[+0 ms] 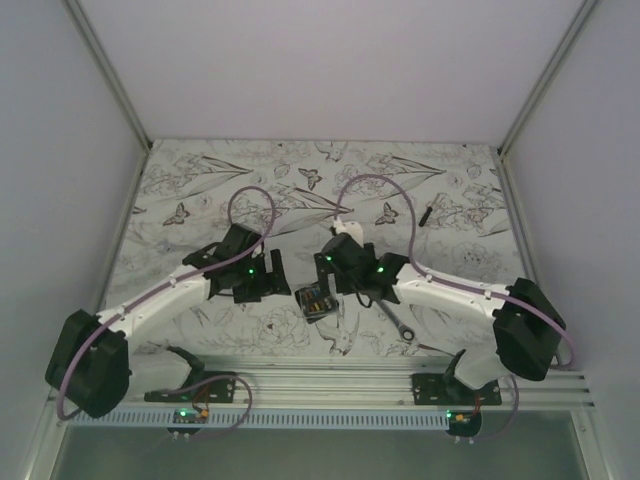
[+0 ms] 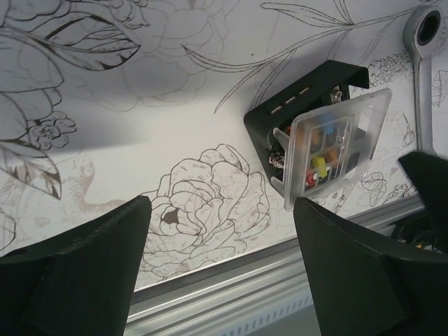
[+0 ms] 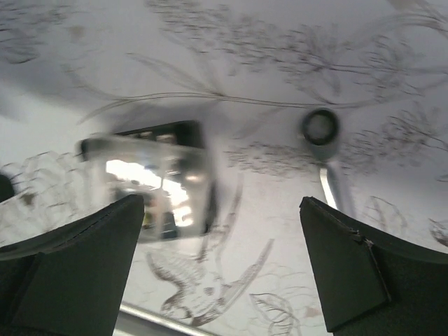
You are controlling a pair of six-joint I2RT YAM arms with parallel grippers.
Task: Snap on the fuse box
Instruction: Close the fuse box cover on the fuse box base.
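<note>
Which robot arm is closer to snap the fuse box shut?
Probably right. The right end effector, open, hovers nearest the fuse box, whose clear lid sits ajar. The left end effector, also open, stands farther off.

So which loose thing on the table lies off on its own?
The small black stick, far back on the right; the fuse box and silver wrench lie close together near the front.

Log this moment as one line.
left gripper: open, empty | right gripper: open, empty | fuse box: ungripped | clear lid: askew on box, unsnapped | wrench: beside box
</note>
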